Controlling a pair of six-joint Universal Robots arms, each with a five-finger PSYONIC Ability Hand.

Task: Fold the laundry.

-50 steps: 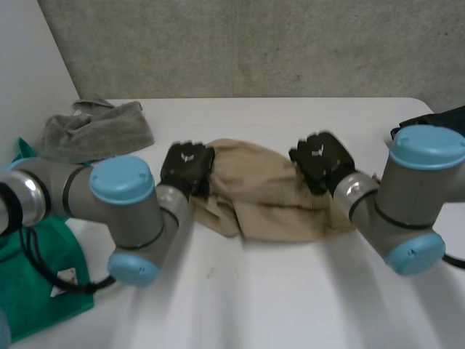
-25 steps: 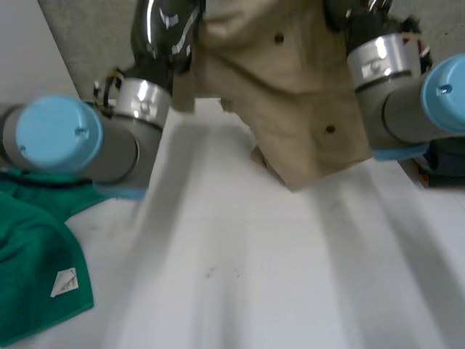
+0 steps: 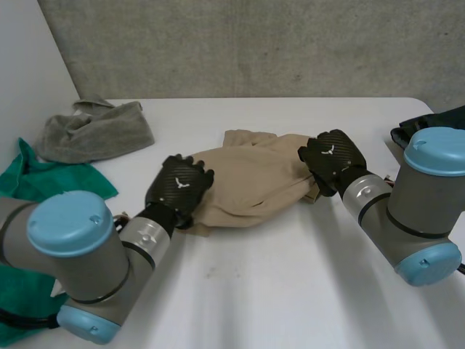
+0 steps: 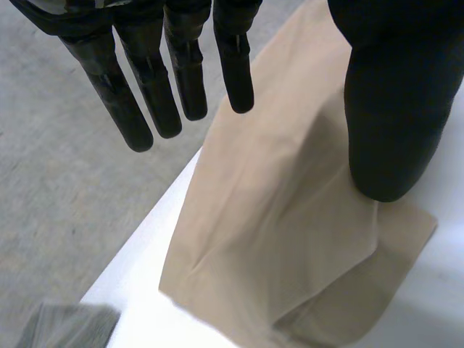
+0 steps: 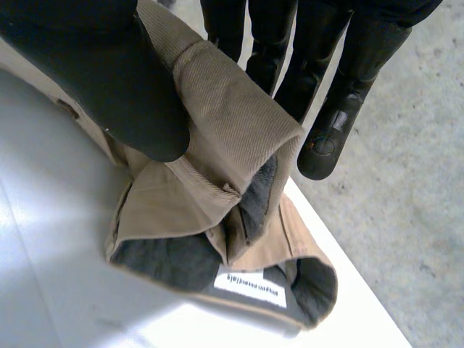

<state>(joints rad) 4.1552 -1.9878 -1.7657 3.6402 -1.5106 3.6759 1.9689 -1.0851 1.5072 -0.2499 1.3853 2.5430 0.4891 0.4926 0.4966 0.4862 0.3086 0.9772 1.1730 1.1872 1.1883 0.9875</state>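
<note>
Lying rumpled across the middle of the white table (image 3: pixel 290 291), a tan garment (image 3: pixel 254 182) stretched between the robot's two hands, its left end beneath the left hand (image 3: pixel 178 187) and its right end at the right hand (image 3: pixel 330 156). The left hand was released: in its wrist view the fingers (image 4: pixel 145 87) hung straight and clear above the cloth, while the thumb (image 4: pixel 391 109) rested on a flat, doubled panel near one corner. The right hand was grasping the garment, its thumb (image 5: pixel 94 65) pressing a thick rolled band of twill against the fingers (image 5: pixel 326 138) behind it, just above a dark lining and a white label (image 5: pixel 250 286). The fabric looked soft and limp, fairly light, neither slippery nor fragile, and likely to sag and bunch wherever it went unsupported. The banded end with its seams and lining looked the stiffest part. That band and the opposite hem corners seemed the soundest places to pinch, taking both layers together. A grey towel (image 3: pixel 94 131) and a green cloth (image 3: pixel 43 182) lay well apart from it on the robot's left side of the table
</note>
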